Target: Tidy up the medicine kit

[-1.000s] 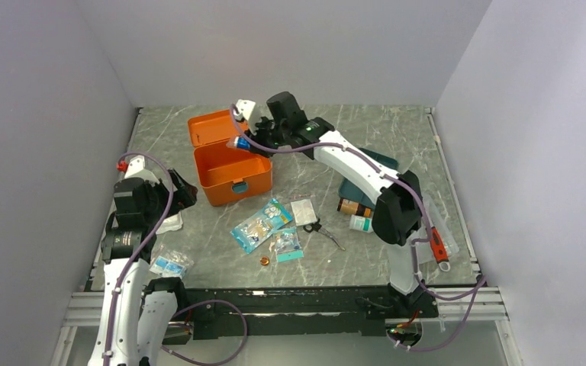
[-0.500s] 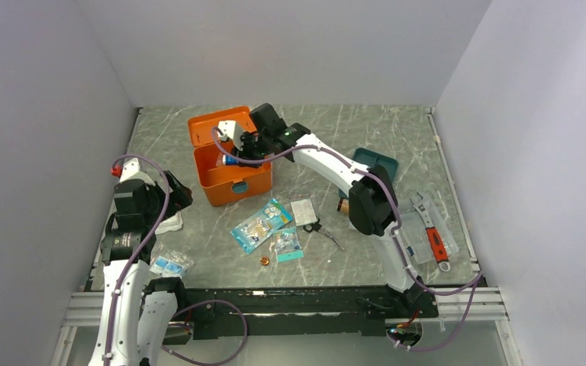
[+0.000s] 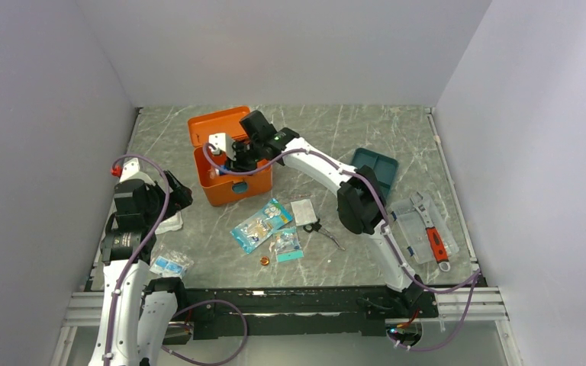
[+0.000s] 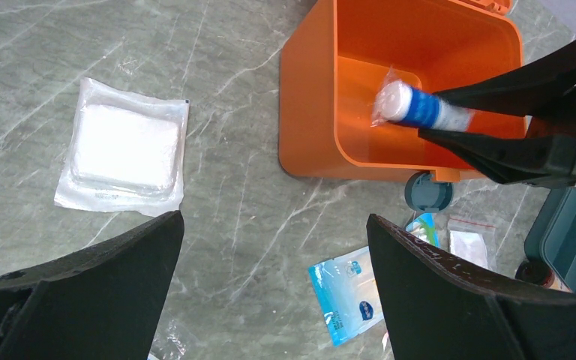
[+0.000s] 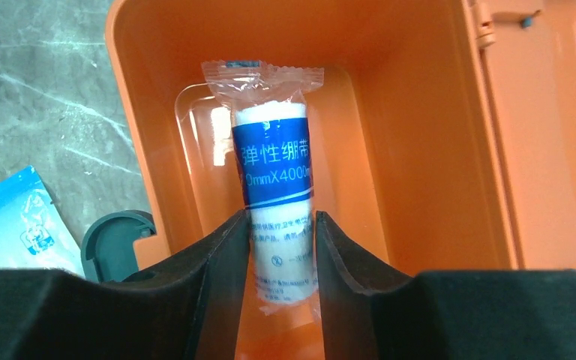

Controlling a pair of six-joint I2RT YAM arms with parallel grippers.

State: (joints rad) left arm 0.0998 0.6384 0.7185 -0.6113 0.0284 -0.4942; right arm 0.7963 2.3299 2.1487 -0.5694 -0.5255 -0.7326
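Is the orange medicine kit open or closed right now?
Open: the medicine kit has its lid swung back, and the right pincer holds a bandage roll inside.

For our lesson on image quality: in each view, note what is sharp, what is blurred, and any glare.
Right wrist: bandage roll print sharp, sheen on medicine kit floor, right claw dark and soft-edged. Left wrist: gauze pack crisp, left claw blurred. Top external: even light, no harsh shadows.
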